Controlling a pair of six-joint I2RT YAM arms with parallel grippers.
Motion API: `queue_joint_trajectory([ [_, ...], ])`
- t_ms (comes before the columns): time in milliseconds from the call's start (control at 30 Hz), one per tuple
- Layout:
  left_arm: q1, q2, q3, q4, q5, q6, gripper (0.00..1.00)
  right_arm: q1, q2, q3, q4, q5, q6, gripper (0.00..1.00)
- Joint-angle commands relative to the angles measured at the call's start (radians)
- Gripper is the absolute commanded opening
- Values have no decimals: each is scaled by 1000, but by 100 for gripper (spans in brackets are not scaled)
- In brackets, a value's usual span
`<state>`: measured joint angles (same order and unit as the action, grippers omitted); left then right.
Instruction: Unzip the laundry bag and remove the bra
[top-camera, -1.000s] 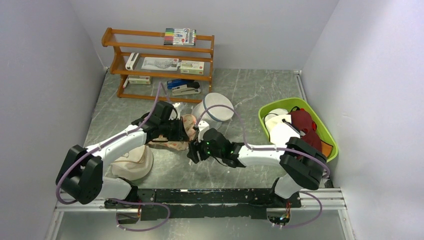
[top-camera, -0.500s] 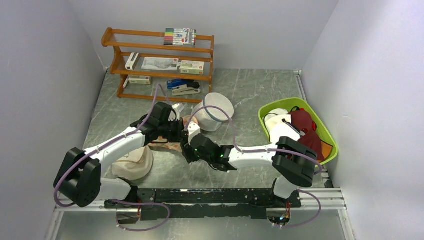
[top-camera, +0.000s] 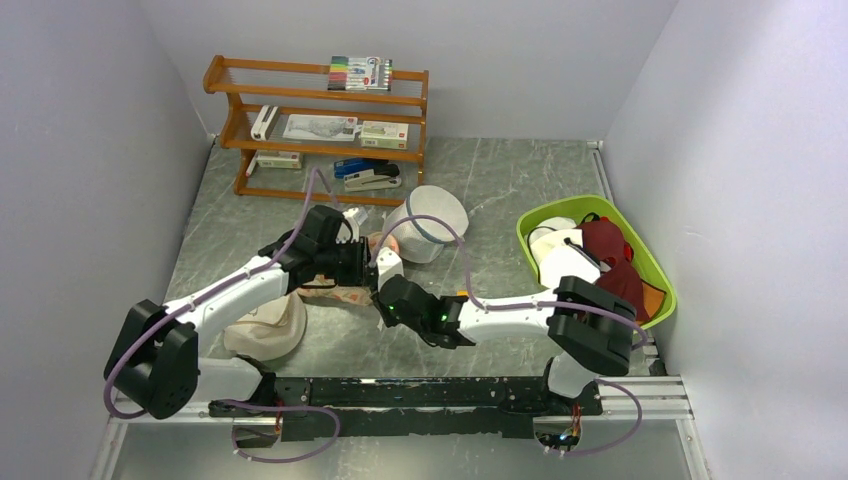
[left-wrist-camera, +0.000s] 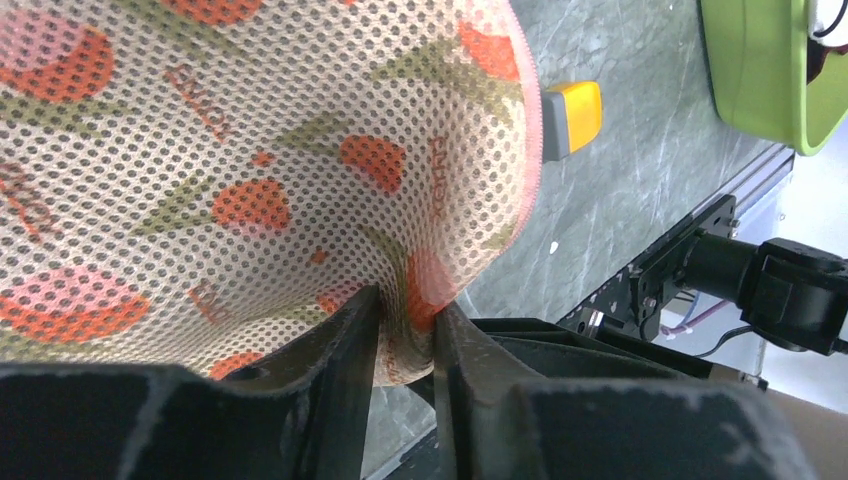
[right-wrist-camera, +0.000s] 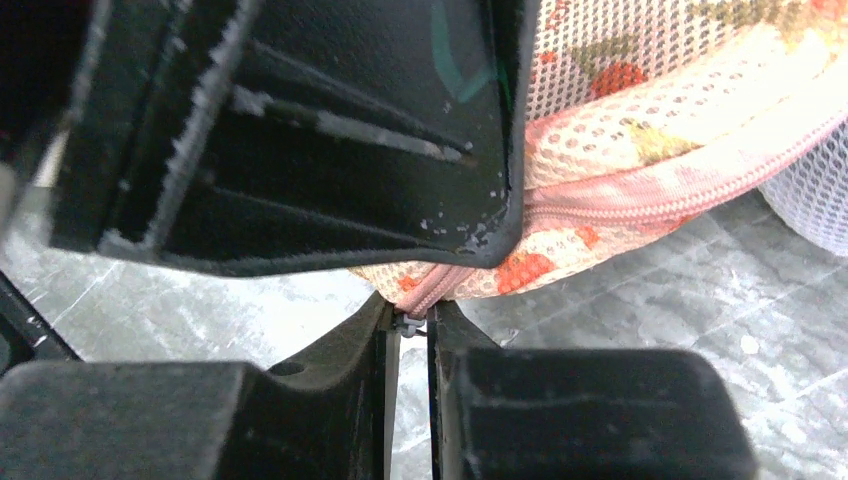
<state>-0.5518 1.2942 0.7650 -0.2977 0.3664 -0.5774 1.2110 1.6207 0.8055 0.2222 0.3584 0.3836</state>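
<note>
The laundry bag (left-wrist-camera: 250, 160), beige mesh with orange-red and green flowers, is lifted off the table between both arms. My left gripper (left-wrist-camera: 405, 315) is opening around a fold of its fabric near the lower edge. In the right wrist view the pink zipper (right-wrist-camera: 610, 205) runs along the bag's seam down to a small metal zipper pull (right-wrist-camera: 408, 322). My right gripper (right-wrist-camera: 410, 318) is shut on that pull, just under the left gripper's black body. From above, the left gripper (top-camera: 348, 265) and right gripper (top-camera: 384, 284) meet over the bag (top-camera: 345, 293). The bra is hidden.
A white mesh cylinder (top-camera: 428, 222) lies just behind the bag. A green basket (top-camera: 640, 262) of clothes stands at the right. A wooden shelf (top-camera: 320, 125) is at the back left, a cream cap (top-camera: 265, 325) by the left arm. A yellow block (left-wrist-camera: 572, 117) lies near the bag.
My right gripper has closed on the zipper pull. The left arm has stayed almost in place, now letting go of the fabric.
</note>
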Motion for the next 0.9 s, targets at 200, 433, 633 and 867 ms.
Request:
queue_joint_trajectory([
  [200,-7,-144,-70,-17,-72,-32,70,-30,-81,-97,115,-104,63,1],
  [433,-14,-283,-197,32,-86,-148,75,-89,-118,-165,198,-193,122,2],
  [633,-21,-350,-261,77,-112,-194,82,-179,-124,-238,278,-311,186,2],
  [867,-69,-219,-274,227,-51,-220,78,-189,-133,-267,318,-338,210,2],
])
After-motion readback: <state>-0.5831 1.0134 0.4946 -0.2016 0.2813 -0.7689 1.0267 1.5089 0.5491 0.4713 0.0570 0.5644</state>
